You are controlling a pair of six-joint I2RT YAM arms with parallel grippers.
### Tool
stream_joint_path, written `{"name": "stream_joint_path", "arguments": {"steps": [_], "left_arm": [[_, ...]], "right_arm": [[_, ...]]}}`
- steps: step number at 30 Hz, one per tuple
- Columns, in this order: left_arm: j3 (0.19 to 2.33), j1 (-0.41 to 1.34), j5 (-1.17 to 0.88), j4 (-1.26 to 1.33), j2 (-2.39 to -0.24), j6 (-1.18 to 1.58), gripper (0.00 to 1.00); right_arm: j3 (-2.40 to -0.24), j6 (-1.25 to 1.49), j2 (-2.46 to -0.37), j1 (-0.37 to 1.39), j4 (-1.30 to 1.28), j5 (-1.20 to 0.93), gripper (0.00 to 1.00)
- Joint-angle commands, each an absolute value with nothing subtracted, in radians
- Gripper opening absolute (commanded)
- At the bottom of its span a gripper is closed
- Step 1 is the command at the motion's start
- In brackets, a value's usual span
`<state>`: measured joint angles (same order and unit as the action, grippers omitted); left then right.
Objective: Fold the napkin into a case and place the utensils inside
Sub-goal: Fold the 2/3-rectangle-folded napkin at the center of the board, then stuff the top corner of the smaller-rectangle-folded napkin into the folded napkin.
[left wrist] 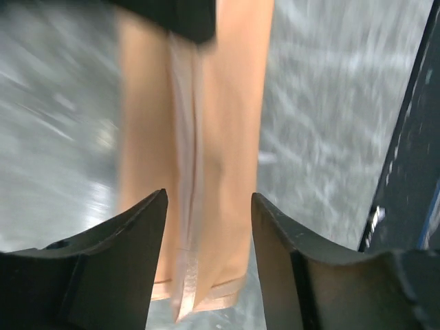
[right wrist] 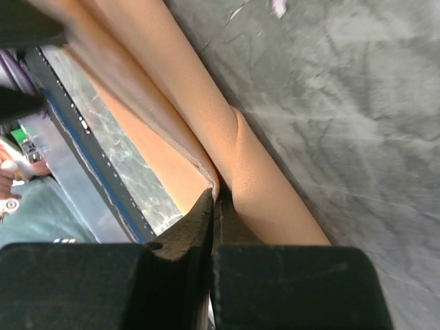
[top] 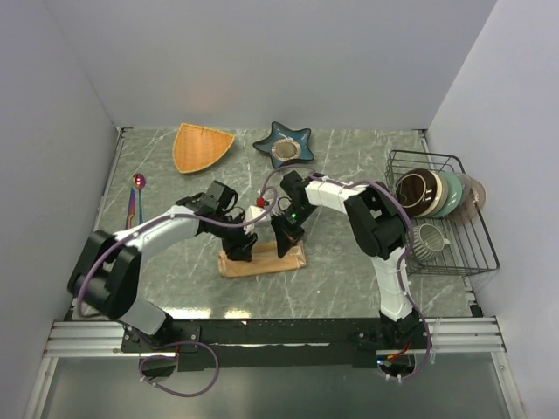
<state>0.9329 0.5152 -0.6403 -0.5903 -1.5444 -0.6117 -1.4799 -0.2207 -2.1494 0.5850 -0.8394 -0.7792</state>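
My right hand (right wrist: 212, 206) pinches a folded edge of the napkin (top: 262, 259), a narrow strip on the surface (top: 349, 271) between my arms; my left hand (left wrist: 208, 199) hangs spread above it, holding nothing. Light, limp, slippery satin: I'd take it at a hemmed corner, pinching firmly.

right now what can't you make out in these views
Top view: the middle of the napkin, covered by the left gripper and right gripper.
Top view: the utensils, too small to count.
Left wrist view: the napkin's folds, blurred; its far end is cut by a dark shape.
Right wrist view: how much cloth the shut fingers pinch.
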Motion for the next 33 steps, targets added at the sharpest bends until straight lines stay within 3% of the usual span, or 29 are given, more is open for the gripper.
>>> {"name": "stream_joint_path", "arguments": {"steps": [1,8,22,25,29,31,33], "left_arm": [[0.916,0.557,-0.693,-0.391,-1.448,-0.467,0.59],[0.879,0.607,-0.643,-0.209,-1.511,-0.428,0.60],[0.940,0.673,-0.621,-0.209,-1.632,-0.463,0.61],[0.962,0.686,-0.617,-0.235,-1.655,-0.469,0.53],[1.003,0.698,-0.609,-0.291,-1.697,-0.479,0.31],[1.014,0.699,-0.595,-0.308,-1.707,-0.479,0.30],[1.002,0.699,-0.569,-0.302,-1.692,-0.471,0.40]], "right_arm": [[-1.454,-0.206,-2.108,0.577,-0.787,-0.782,0.00],[-1.420,-0.198,-2.037,0.578,-0.753,-0.827,0.00],[-1.393,-0.219,-1.993,0.577,-0.739,-0.880,0.00],[-1.393,-0.224,-1.991,0.577,-0.744,-0.884,0.00],[-1.390,-0.224,-1.990,0.577,-0.744,-0.882,0.00],[-1.390,-0.219,-1.988,0.577,-0.739,-0.881,0.00],[-1.384,-0.215,-1.985,0.577,-0.735,-0.881,0.00]]}}
